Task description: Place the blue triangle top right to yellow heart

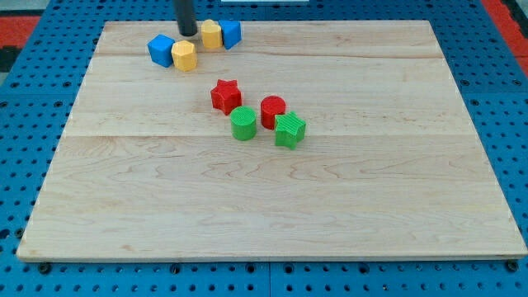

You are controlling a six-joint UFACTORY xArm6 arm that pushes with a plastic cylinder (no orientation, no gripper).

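My tip (187,33) stands near the view's top left, just left of a yellow block (212,35) and above another yellow block (184,55). The upper yellow block is the heart. A blue block (232,33) touches the right side of the upper yellow block. A second blue block (160,49) touches the left side of the lower yellow block. Which blue block is the triangle is unclear. The tip is apart from the lower yellow block and close to the upper one.
A red star (224,96), a red cylinder (272,110), a green cylinder (242,124) and a green star-like block (289,129) cluster near the board's middle. The wooden board (272,206) lies on a blue pegboard surface.
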